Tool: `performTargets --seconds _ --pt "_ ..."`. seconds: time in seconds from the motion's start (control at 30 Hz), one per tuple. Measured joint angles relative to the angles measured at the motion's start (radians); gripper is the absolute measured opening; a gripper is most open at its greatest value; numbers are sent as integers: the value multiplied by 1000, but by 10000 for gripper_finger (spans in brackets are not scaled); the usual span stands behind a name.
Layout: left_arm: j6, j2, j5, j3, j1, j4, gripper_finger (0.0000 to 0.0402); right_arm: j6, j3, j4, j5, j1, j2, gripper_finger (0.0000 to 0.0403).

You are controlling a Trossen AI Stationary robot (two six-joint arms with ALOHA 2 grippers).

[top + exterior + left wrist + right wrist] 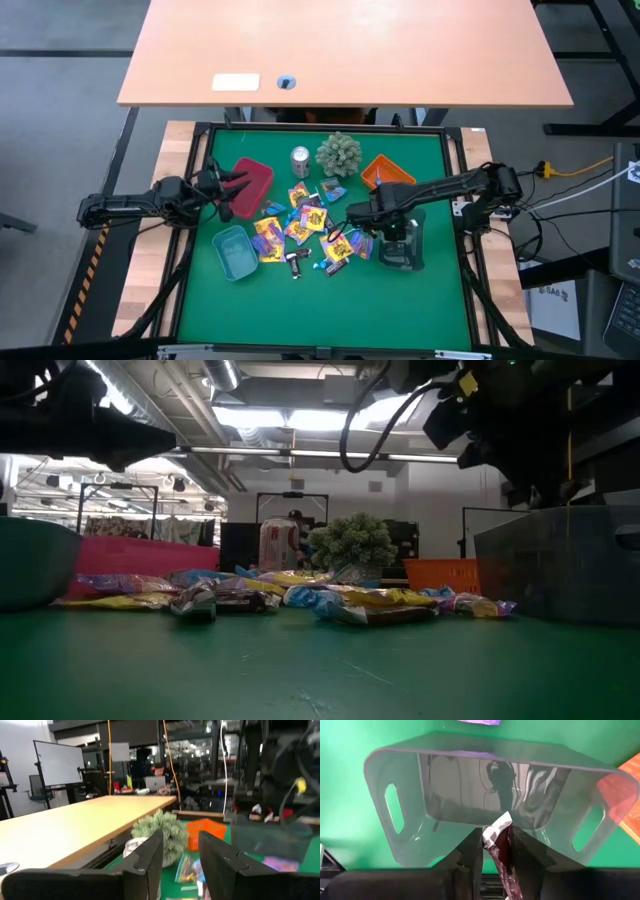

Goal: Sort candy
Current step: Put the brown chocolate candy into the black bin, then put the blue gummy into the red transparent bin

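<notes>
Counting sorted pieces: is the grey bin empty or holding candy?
Empty: the grey bin shows a bare floor; the right gripper holds a dark candy bar above it.

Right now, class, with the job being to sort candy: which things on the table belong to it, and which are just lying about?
Job:
candy pile
dark bar, held by right gripper
grey bin
red tray
teal tray
orange tray

Lying about:
can
plant ball

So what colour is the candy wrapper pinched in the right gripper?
Dark maroon-brown with a silvery crimped end: the candy in the right gripper over the grey tray, clearest in the right wrist view.
</notes>
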Motion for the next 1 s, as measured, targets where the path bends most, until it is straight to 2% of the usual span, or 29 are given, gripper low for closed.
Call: performTargets --seconds 0.13,0.37,0.5,0.7,0.83,1.0 --pt "-6 0 0 0 0 47 115 31 0 1 13 1 0 117" --pt "-10 0 0 0 0 64 115 35 0 1 20 1 0 192" --pt "-33 0 25 0 0 146 115 35 0 1 21 0 0 216" --pt "-59 0 60 0 0 228 115 31 0 -6 21 0 0 222" --pt "-109 14 122 0 0 332 115 -8 0 -15 21 0 -2 221" --pt "-132 63 119 0 0 442 115 -70 1 -5 53 0 -17 221"
